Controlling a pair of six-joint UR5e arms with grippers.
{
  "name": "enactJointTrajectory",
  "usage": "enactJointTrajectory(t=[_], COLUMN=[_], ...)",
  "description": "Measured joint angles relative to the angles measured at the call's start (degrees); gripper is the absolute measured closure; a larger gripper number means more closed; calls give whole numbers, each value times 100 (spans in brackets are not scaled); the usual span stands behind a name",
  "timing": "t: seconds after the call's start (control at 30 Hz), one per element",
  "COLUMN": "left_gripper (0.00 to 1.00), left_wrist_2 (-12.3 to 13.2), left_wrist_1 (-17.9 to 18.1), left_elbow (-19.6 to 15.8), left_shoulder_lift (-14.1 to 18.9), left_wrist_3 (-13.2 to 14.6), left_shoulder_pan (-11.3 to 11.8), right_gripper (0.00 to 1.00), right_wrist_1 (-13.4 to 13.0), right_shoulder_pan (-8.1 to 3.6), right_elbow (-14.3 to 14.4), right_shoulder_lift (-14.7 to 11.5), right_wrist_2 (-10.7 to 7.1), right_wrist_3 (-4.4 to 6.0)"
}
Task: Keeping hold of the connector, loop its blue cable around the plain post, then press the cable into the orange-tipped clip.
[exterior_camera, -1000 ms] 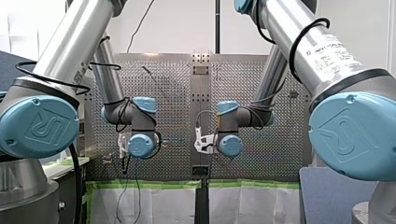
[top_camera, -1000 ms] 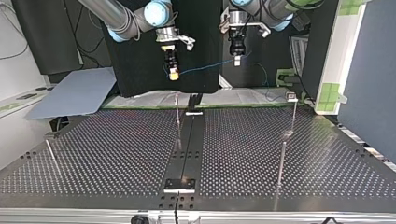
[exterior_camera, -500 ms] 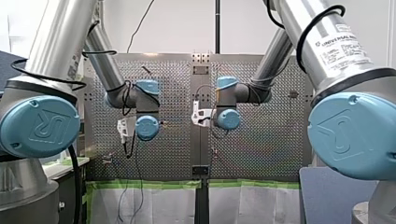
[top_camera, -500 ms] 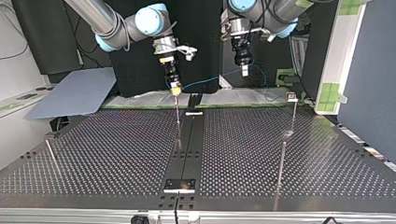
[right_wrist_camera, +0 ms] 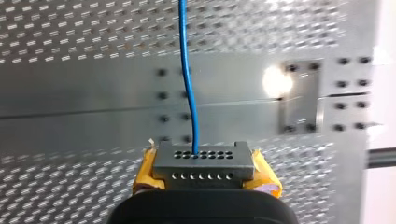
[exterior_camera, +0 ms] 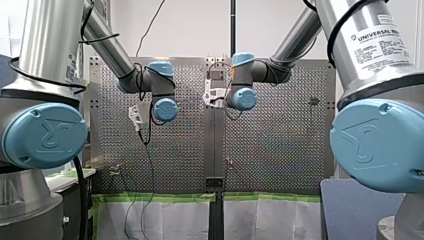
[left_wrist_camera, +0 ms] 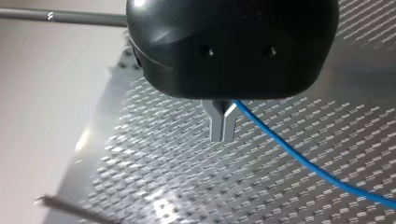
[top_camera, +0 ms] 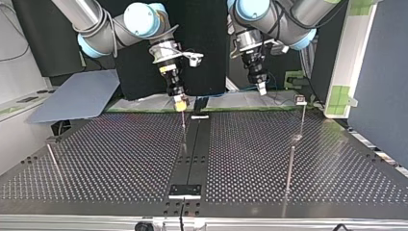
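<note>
My right gripper (right_wrist_camera: 205,175) is shut on a grey connector (right_wrist_camera: 204,157) with rows of holes, held between its yellow pads (right_wrist_camera: 265,179). A blue cable (right_wrist_camera: 189,79) runs from the connector out over the perforated plate. In the top view this gripper (top_camera: 180,102) hangs just above the tip of a thin plain post (top_camera: 184,126) near the centre strip. My left gripper (left_wrist_camera: 223,129) has its metal fingers shut on the blue cable (left_wrist_camera: 299,158), which trails off to one side. In the top view it (top_camera: 262,88) hovers at the right, above the table's far edge.
At the top view's right stand a post with a small block on top (top_camera: 301,100) and a taller plain post (top_camera: 290,166). A leaning rod (top_camera: 53,161) is at the left. A dark centre strip (top_camera: 193,154) splits the perforated table. A grey board (top_camera: 77,94) lies beyond the far left edge.
Both arms have come towards the table in the top view, rising in the front view. My right gripper with the connector has risen, and in the top view is now just above the thin post's tip.
</note>
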Motion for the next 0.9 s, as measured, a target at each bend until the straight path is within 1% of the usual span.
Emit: enactJointTrajectory(t=[0.1,0.33,0.43,0.57,0.63,0.73,0.9], left_gripper=[100,100,100,100,100,100,100], left_wrist_2=[-58,-74,-30,148,244,427,726], left_wrist_1=[-173,-541,-703,-942,-1049,-1237,-1531], left_elbow=[172,541,703,945,1049,1237,1536], left_shoulder_lift=[173,542,703,944,1049,1237,1535], left_wrist_3=[6,-2,-8,-110,-194,-357,-524], left_shoulder_pan=[59,204,299,516,618,804,1101], right_gripper=[100,100,100,100,100,100,100], right_wrist_1=[174,528,707,941,995,1049,1194], right_shoulder_pan=[0,0,-1,-6,-11,-27,-41], right_elbow=[-109,-354,-478,-662,-742,-874,-1105], right_shoulder_lift=[-175,-528,-707,-927,-958,-923,-680], right_wrist_2=[-63,-118,-170,-256,-294,-350,-431], right_wrist_3=[-3,15,21,23,25,28,8])
